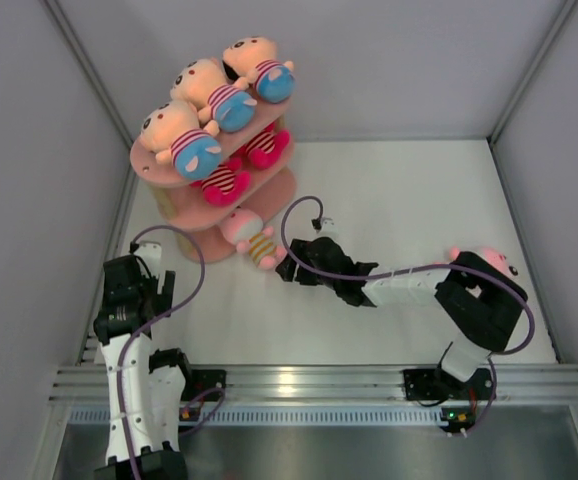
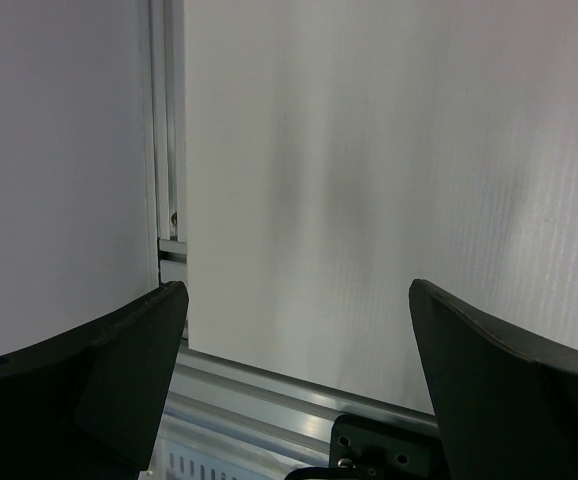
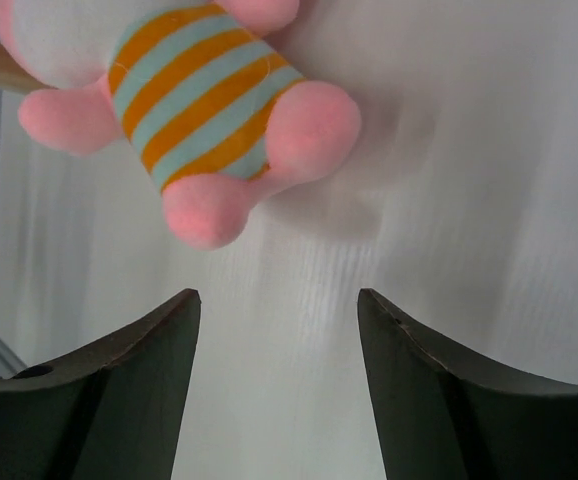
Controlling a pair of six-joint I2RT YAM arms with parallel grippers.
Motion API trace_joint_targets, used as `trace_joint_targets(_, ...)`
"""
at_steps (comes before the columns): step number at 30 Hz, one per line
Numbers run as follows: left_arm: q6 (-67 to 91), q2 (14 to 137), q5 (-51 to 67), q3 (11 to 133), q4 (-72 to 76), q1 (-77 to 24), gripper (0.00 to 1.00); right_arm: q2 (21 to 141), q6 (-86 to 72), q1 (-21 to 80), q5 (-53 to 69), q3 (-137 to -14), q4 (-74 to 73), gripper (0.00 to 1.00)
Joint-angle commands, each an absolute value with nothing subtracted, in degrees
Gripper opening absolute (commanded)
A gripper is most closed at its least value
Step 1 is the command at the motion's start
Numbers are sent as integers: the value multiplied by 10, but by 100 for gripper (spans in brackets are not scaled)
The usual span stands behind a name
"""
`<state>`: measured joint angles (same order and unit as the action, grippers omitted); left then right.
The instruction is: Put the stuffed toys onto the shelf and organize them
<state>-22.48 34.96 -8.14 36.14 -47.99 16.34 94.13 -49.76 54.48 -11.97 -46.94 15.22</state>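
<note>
Shelf: the shelf (image 1: 147, 168), a pink three-tier stand, stood at the far left of the desk (image 1: 399, 200). Three peach-headed toys (image 1: 214, 95) lay crowded on its top board and magenta-bodied toys (image 1: 244, 165) on the middle one.
Loose toy: a pink striped toy (image 1: 251, 236) lay at the foot of the shelf. Whether it rested on the lowest board's rim or only against it could not be told.
Right claw: the right claw (image 1: 291, 268) sat low, just beside that toy's feet, its jaws partly apart and empty. In the wrist view the toy lay ahead of the fingers, not between them.
Left claw: the left claw (image 2: 299, 295) was spread wide, held nothing, and faced down toward the desk.
Second loose toy: another pink toy (image 1: 489, 262) lay on the desk at far right, close by the right arm's elbow.
Risk, grasp: closing there would probably have caught one foot or nothing, and soft plush held that way could have slipped out on the lift.
Risk, shelf: pushing forward could have shoved the toy under the board or nudged the stand, tipping the top toys off.
Risk, elbow: a swing of the right arm could have knocked the far toy away.
</note>
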Motion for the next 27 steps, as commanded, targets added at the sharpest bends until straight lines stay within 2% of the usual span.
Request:
trace_joint_targets(1,-229,341,-75,360,-454,163,98,971,-560,552,-59,-500,260,65)
trace_joint_targets(11,-229,342,-72,360,-454,163,99,1040,-555,547,-72,-582,233,66)
trace_joint_targets(12,-229,342,-72,360,-454,163,99,1049,-554,547,-72,-593,227,64)
trace_joint_targets(14,-229,341,-73,359,-454,163,99,1074,-552,542,-66,-621,216,54)
trace_joint_targets(15,-229,342,-73,360,-454,163,99,1080,-555,541,-66,-627,214,40)
trace_joint_targets(18,-229,341,-71,359,-454,163,98,1088,-555,542,-67,-639,219,18)
trace_joint_targets(21,-230,341,-69,360,-454,163,99,1096,-533,542,-76,-670,202,5)
trace_joint_targets(23,-229,342,-69,360,-454,163,98,1110,-501,542,-90,-713,171,0)
trace_joint_targets(27,-230,341,-70,360,-454,163,99,1139,-463,539,-93,-776,139,0)
